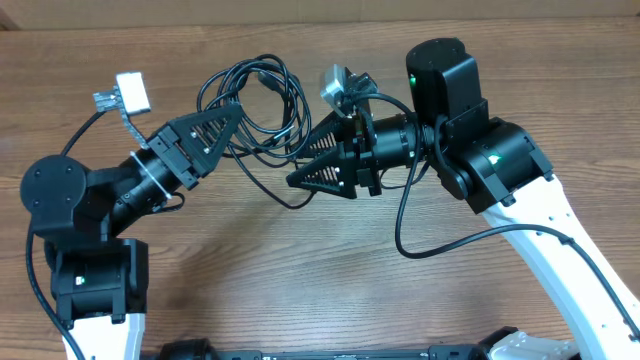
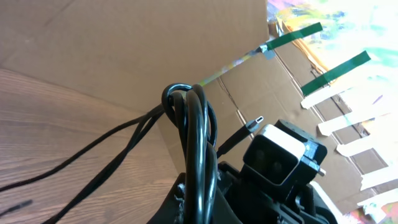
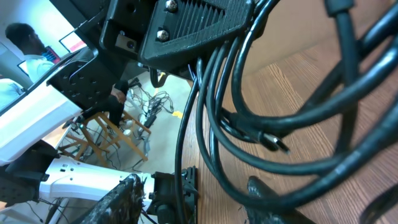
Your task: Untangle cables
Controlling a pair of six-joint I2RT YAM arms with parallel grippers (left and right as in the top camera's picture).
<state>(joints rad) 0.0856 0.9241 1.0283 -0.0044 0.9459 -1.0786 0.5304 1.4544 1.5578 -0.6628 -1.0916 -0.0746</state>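
The cables [image 1: 262, 100] are thin black cords in a loose coil held up above the wooden table [image 1: 300, 270], between the two arms. My left gripper [image 1: 232, 112] reaches in from the left and is shut on a bundle of loops. In the left wrist view the loops [image 2: 193, 124] rise straight out of the closed jaws [image 2: 200, 205]. My right gripper [image 1: 305, 160] comes from the right and is open at the coil's lower right side. In the right wrist view several strands [image 3: 249, 124] run between and over its spread fingers [image 3: 199, 202]. A small plug end [image 3: 273, 142] hangs among them.
A cardboard wall [image 2: 124, 43] with green tape strips [image 2: 336, 68] stands behind the table. The two arms are close together, and the right arm's wrist camera [image 2: 280, 152] is just beside the left jaws. The table's edge [image 3: 189, 180] shows in the right wrist view.
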